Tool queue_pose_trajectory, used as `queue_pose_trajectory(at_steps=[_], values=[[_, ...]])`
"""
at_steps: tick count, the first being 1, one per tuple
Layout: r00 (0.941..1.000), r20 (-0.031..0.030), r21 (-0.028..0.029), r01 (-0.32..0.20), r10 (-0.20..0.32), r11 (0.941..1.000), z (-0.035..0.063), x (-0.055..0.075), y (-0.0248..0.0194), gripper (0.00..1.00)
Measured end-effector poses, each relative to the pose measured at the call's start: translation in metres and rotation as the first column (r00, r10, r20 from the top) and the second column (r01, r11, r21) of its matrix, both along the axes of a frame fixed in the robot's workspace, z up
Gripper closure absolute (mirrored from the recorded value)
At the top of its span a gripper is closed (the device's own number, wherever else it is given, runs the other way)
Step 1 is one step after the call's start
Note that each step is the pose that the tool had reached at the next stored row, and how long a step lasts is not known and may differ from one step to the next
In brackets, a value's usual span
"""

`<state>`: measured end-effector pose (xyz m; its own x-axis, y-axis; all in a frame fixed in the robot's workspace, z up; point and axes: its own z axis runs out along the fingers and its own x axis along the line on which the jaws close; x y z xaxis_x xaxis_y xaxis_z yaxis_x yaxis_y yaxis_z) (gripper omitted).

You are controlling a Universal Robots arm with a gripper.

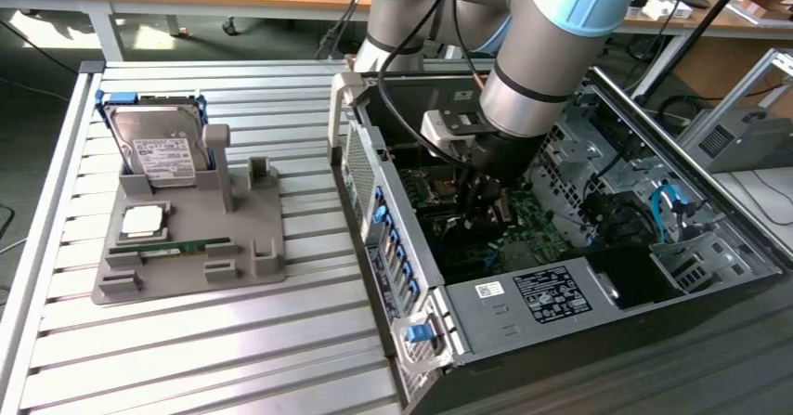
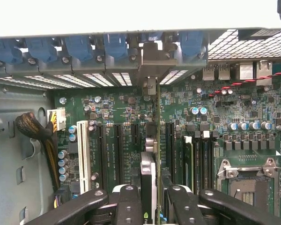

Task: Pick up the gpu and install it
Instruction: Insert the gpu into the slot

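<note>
Wrist view, fingers: two black fingers at the bottom centre of the frame pinch the gpu from both sides; the gripper is closed on the card, not spread.
Wrist view, gpu: seen edge-on, a thin dark card standing upright between the fingers, running from bottom centre up toward the middle of the frame; its silvery bracket end reaches the case's rear wall at upper centre.
Wrist view, slots: dark long slots lie on either side of the card; a white slot stands at left of centre. Whether the card's edge is fully seated I cannot tell.
Wrist view, board: green motherboard fills the middle; cpu socket at lower right.
Wrist view, clips: a row of blue clips runs along the upper left.
Exterior view, case: open pc case takes the centre and right of the frame.
Exterior view, arm: arm comes down from top centre into the case, and the gripper end is low over the board at mid-frame.
Exterior view, tray: grey tray at left of the frame on the slatted table, well apart from the case.
Exterior view, tray contents: hard drive upright at the tray's far end; green memory stick lying flat nearer the front.
</note>
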<state>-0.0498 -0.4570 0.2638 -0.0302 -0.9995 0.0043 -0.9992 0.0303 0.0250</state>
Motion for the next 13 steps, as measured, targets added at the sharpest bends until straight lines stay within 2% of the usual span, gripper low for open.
queue_pose_trajectory(at_steps=[13], values=[[0.9991,0.0000,0.0000,-0.043,0.043,0.9991,0.0000,0.0000,0.0013,0.73]])
